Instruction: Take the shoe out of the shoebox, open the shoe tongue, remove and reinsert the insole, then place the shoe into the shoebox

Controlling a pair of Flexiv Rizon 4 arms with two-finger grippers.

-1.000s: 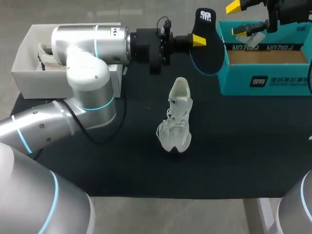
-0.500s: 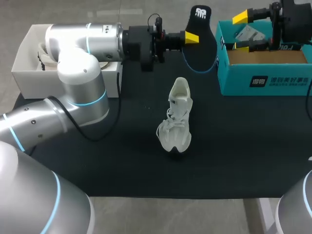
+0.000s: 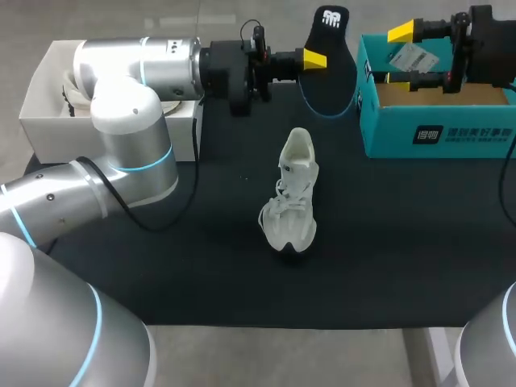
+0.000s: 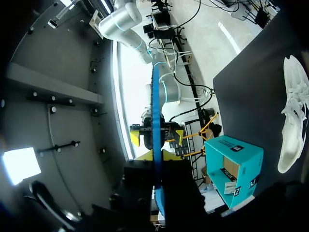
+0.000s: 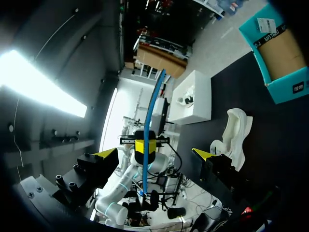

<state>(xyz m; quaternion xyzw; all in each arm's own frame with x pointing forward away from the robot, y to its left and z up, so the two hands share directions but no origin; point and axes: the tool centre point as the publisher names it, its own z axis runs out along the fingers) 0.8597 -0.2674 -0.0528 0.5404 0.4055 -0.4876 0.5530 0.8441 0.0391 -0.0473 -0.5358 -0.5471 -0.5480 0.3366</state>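
My left claw [image 3: 316, 59] is clamped on the insole [image 3: 331, 56], holding it in the air, one end up, above the far edge of the table. In the left wrist view the insole shows edge-on as a thin blue line running straight out from between my fingers. My right claw [image 3: 395, 55] is spread wide and holds nothing. It hangs over the left end of the shoebox [image 3: 439, 133], facing the insole, with its yellow tips well apart, and it does not touch the insole.

The shoebox is teal and open, with its brown floor bare, and it sits at the far right of the black mat [image 3: 403, 242]. The shoe [image 3: 292, 197] is white and rests alone near the middle of the mat, toe toward me and opening toward the far edge, well apart from both claws. At the far left is a white box [image 3: 48, 121] with a second shoe [image 3: 72, 90] inside it, partly hidden behind my left arm.
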